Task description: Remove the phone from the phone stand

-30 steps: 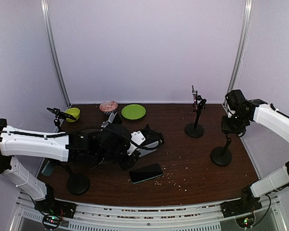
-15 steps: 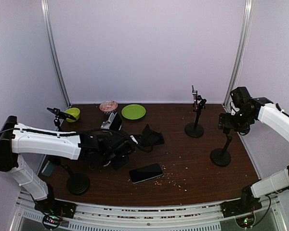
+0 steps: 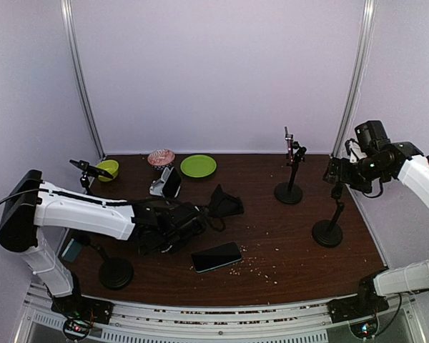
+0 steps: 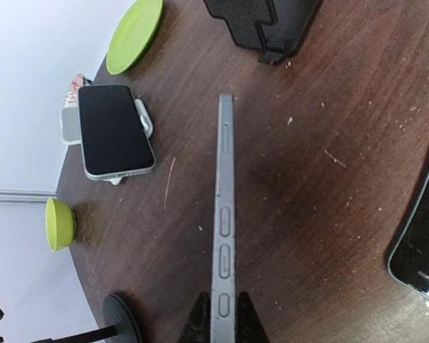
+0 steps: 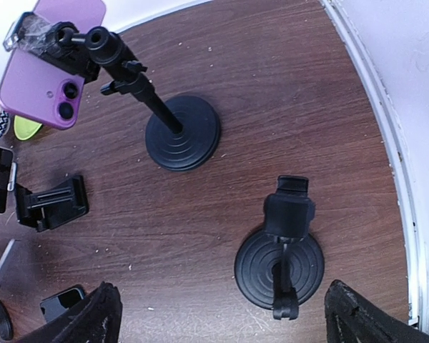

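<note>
My left gripper is shut on the lower end of a silver phone, seen edge-on and held above the brown table. The black folding phone stand stands bare beyond the phone's far end; in the top view this stand is just right of my left gripper. My right gripper hangs wide open and holds nothing, high above a black pole stand with a bare clamp. In the top view the right gripper is over that pole stand.
A dark phone lies flat near the front. Another phone leans on a white stand. A purple phone is clamped on a tall stand. A green plate, green bowl and patterned bowl sit at the back left.
My left gripper has drawn back to the left from the folding stand with the phone, leaving the stand bare. My right gripper has opened wide and risen up and right off the pole stand.
</note>
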`<state>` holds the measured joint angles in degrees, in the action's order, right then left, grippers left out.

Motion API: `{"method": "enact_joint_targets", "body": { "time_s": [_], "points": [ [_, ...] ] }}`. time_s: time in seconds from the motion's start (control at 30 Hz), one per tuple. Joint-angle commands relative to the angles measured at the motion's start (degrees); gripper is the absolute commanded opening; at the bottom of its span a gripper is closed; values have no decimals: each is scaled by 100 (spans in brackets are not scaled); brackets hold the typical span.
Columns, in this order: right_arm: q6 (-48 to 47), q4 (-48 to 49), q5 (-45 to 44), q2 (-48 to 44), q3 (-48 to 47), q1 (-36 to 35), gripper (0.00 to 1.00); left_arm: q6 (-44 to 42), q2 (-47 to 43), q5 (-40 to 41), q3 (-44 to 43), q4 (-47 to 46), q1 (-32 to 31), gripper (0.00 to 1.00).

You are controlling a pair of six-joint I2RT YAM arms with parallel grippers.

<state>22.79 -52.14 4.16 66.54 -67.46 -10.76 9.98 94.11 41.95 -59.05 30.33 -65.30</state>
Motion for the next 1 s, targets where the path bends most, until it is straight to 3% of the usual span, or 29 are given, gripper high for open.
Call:
{"method": "enact_joint_targets", "body": {
  "time_s": [0.0,0.47,0.97],
  "points": [
    [52,-50,429,-71,-156,31,99,266,216,334,176,-197,35,0],
    [139,32,706,-340,78,19,99,510,448,19,632,-545,8,1],
    [300,263,1070,-780,385,22,100,566,393,-608,756,-743,-9,36]
  ]
}}
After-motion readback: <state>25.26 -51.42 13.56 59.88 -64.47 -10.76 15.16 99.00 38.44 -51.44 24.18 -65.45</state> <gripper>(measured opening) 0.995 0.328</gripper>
